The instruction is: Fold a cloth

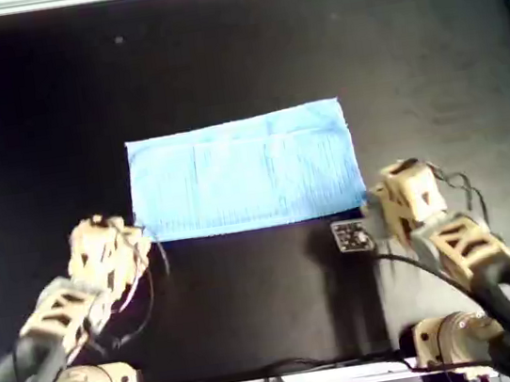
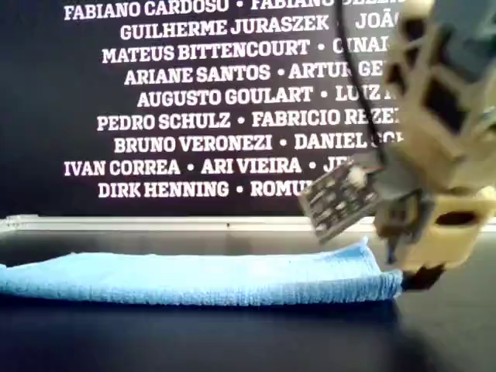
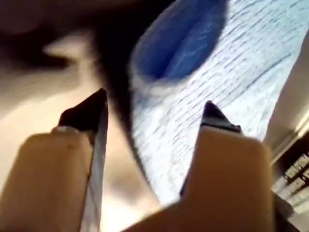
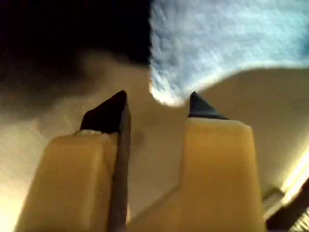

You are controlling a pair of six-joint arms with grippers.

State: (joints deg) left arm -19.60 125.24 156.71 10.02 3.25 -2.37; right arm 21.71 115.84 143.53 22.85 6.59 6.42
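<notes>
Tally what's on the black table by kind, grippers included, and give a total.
Cloth: 1, pale blue, lying flat as a wide rectangle.
Grippers: 2, my first gripper and my second gripper, each at a near corner of the cloth, jaws apart.
Total: 3

The cloth (image 1: 245, 171) lies flat mid-table (image 1: 218, 63). In the overhead view, my grippers sit at its near corners: one (image 1: 138, 236) at the left, one (image 1: 371, 201) at the right.

1 cloth (image 1: 245, 171), 2 grippers, 1 table (image 1: 217, 54)
</notes>
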